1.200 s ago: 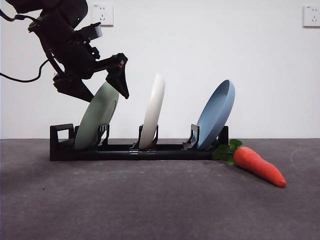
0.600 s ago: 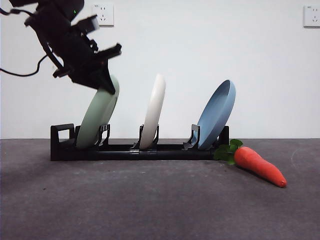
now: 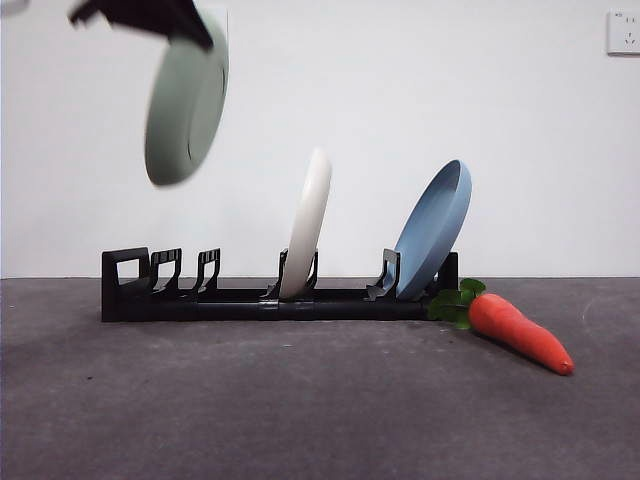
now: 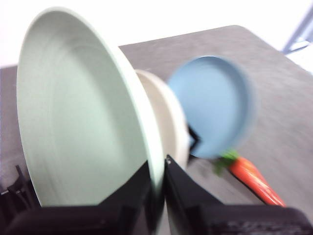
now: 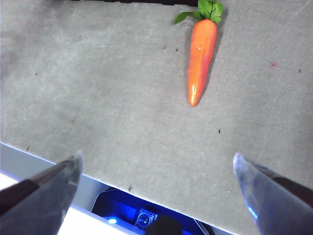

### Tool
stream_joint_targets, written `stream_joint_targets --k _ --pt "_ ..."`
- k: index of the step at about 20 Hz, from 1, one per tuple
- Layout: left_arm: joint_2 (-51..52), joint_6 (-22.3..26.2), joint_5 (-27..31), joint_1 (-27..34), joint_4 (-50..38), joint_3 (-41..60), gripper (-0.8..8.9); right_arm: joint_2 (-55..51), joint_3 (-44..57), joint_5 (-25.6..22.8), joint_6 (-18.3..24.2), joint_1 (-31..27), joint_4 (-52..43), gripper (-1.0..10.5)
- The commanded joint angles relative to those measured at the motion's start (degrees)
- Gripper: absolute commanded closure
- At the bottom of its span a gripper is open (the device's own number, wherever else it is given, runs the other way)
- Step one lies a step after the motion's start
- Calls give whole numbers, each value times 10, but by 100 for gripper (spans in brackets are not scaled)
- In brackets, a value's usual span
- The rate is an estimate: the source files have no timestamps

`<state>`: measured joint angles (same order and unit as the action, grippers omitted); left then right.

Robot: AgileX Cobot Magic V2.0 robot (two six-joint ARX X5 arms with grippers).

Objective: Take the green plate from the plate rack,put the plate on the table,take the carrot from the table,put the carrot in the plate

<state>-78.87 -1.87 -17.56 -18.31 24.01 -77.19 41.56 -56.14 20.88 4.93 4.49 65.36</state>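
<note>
My left gripper (image 3: 185, 22) is shut on the rim of the green plate (image 3: 185, 100) and holds it in the air, high above the left end of the black plate rack (image 3: 200, 300). In the left wrist view the jaws (image 4: 157, 188) pinch the plate's rim (image 4: 78, 117). The carrot (image 3: 515, 330) lies on the dark grey table (image 3: 300, 400) just right of the rack, leaves toward it. It also shows in the right wrist view (image 5: 201, 49). My right gripper (image 5: 156, 169) is open and empty, above the table's front edge, apart from the carrot.
A cream-white plate (image 3: 308, 225) stands in the rack's middle slot and a blue plate (image 3: 435, 228) leans in the right slot. The rack's left slots (image 3: 185, 270) stand bare. A white wall with sockets is behind.
My left gripper has lifted the green plate up out of the rack's left slot, to the top of the front view. The other plates and the carrot have not moved.
</note>
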Motion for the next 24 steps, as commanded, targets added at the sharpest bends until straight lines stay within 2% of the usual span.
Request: stream_joint_targets --k 1,4,6,8,12,17,24 --pt "66 78 27 -44 67 -2 820 0 -1 1 -6 0 -1 257" --pt "120 132 147 -136 136 -2 819 0 -1 1 -6 0 -2 257" --pt "125 158 238 -212 177 -1 819 0 -1 2 -6 0 -2 257" --pt "115 171 304 -276 212 11 819 0 -1 2 -6 0 -2 257" --pt "104 176 395 -376 174 126 819 0 -1 2 -6 0 -2 257" --pt "60 216 405 -396 27 275 819 1 -1 2 -7 0 -2 257" --pt "-107 276 416 -413 -70 284 819 4 -1 2 -10 0 -2 257"
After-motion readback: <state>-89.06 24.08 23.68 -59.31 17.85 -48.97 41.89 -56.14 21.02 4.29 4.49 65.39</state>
